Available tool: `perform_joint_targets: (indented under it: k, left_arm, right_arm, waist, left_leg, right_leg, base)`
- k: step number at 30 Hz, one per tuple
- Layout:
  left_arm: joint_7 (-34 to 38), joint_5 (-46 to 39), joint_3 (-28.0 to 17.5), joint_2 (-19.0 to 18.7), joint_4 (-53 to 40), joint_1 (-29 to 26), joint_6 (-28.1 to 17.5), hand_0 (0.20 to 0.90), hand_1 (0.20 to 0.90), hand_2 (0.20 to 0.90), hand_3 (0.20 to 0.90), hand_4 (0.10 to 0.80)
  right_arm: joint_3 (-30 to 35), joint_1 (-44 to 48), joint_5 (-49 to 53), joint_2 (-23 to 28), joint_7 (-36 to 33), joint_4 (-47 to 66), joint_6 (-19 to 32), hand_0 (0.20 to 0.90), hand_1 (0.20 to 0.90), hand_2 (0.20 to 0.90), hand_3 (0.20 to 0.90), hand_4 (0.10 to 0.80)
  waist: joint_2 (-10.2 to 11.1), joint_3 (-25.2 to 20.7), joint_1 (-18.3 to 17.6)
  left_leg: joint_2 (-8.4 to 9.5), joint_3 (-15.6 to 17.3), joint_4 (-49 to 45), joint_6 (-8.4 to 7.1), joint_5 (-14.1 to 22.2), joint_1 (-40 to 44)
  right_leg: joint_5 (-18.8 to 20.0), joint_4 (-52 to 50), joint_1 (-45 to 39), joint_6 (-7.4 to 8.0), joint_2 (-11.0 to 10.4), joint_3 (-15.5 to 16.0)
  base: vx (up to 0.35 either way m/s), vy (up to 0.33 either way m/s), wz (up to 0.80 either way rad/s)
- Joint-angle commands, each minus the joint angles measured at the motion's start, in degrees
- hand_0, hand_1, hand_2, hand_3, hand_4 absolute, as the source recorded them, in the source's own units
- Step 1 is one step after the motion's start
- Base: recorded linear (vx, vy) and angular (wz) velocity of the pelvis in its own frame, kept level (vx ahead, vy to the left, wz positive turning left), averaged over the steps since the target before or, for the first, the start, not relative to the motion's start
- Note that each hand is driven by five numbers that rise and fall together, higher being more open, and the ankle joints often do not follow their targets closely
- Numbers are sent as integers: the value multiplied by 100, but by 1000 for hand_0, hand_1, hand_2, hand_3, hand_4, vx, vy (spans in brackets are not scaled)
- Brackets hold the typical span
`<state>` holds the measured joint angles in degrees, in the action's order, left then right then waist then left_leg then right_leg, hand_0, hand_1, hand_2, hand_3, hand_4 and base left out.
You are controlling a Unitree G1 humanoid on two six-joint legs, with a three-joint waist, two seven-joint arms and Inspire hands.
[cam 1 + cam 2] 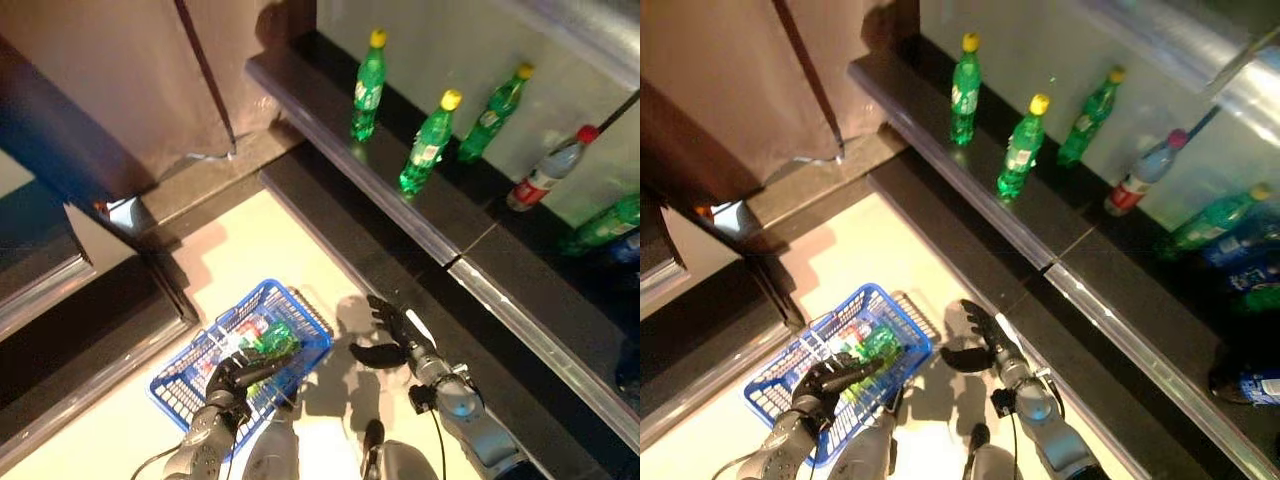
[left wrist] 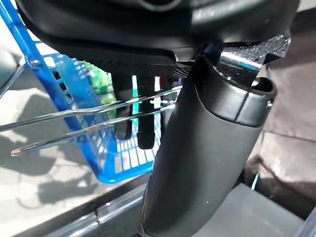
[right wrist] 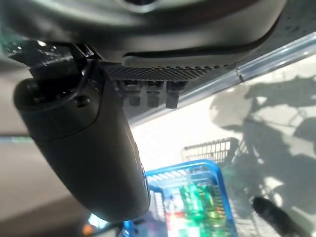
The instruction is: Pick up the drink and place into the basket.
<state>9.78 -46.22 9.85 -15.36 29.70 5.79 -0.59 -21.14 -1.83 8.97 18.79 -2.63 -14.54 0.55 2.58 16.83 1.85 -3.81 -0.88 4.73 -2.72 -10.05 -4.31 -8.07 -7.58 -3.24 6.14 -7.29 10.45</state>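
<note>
Black stone ledge (image 1: pixel 470 250) carries a row of green plastic bottles with yellow caps (image 1: pixel 428 145), upright and well apart. Below, the blue wire basket (image 1: pixel 180 385) already holds a green bottle (image 1: pixel 272 340). The left hand (image 1: pixel 235 375) curls round the basket's wire handles; the right hand (image 1: pixel 395 330) hangs empty, fingers relaxed. A bottle looks light, smooth, slippery: best grasped mid-body.

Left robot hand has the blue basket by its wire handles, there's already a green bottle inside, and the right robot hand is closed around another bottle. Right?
Not quite. The right robot hand is open and holds nothing, as the left eye view shows. The rest stands: the left robot hand grips the blue basket by its wire handles, with a green bottle inside.
</note>
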Motion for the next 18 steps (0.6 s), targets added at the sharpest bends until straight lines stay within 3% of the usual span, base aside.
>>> perform_joint_targets:
  k: [1,7,9,18]
  left_arm:
    - [-703,102,-10,174,-313,142,-1139,300,300,300,200,100]
    - [-710,154,-237,457,1366,18,-1062,300,300,300,200,100]
    - [-711,296,-296,526,1984,-107,-1067,300,300,300,200,100]
    - [-703,331,-380,562,2772,-226,-1062,300,300,300,200,100]
  right_arm:
    - [31,-322,243,142,55,-278,616,900,900,900,900,800]
    - [330,-383,976,-288,59,-1827,395,900,900,900,900,800]
    - [396,-314,983,-422,197,-2589,594,900,900,900,900,800]
    - [631,-254,1346,-607,333,-3666,688,900,900,900,900,800]
  waist:
    - [-134,-813,-78]
    - [-164,-885,-180]
    - [-187,-897,-191]
    - [-192,-977,-238]
  left_leg:
    - [-148,157,-328,-3,722,474]
    - [-225,266,-148,-50,689,661]
    - [-256,285,-62,-83,668,699]
    - [-285,388,-14,-96,719,813]
  right_leg:
    - [1025,646,172,-185,-41,-226]
    - [1088,815,22,-128,-89,-222]
    - [1152,942,-31,-91,-127,-176]
    - [1162,1023,-117,-38,-164,-181]
  base:
    - [-1,-13,-9]
    - [-2,-8,-10]
    - [-8,-5,-18]
    - [0,2,-4]
